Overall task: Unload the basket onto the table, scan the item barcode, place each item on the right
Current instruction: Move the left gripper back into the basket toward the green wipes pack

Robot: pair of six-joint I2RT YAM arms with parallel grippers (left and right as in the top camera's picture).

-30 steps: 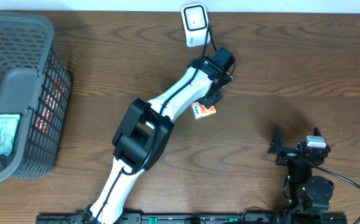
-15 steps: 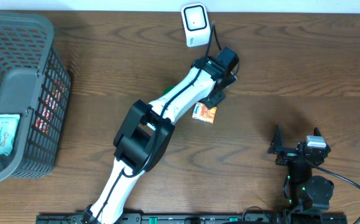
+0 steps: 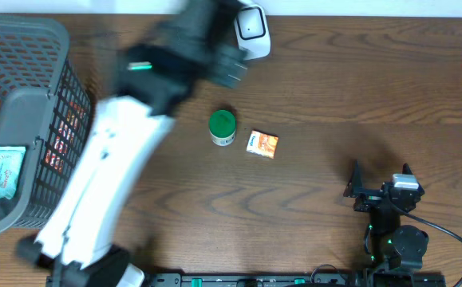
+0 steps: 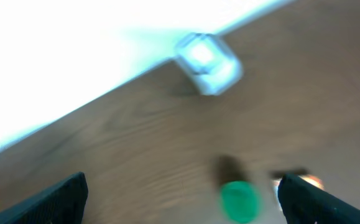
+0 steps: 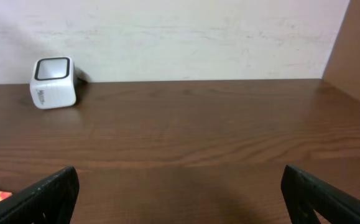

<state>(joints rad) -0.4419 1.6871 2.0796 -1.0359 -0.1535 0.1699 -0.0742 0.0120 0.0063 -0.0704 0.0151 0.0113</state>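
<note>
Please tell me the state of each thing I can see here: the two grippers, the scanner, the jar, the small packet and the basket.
left gripper: open, empty, above the table.
right gripper: open, empty.
scanner: standing at the table's far edge.
jar: upright, green lid on.
orange packet: lying flat, free, beside the jar.
basket: holds a pale packet.

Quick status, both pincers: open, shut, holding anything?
Left pincer: open, holding nothing.
Right pincer: open, holding nothing.
</note>
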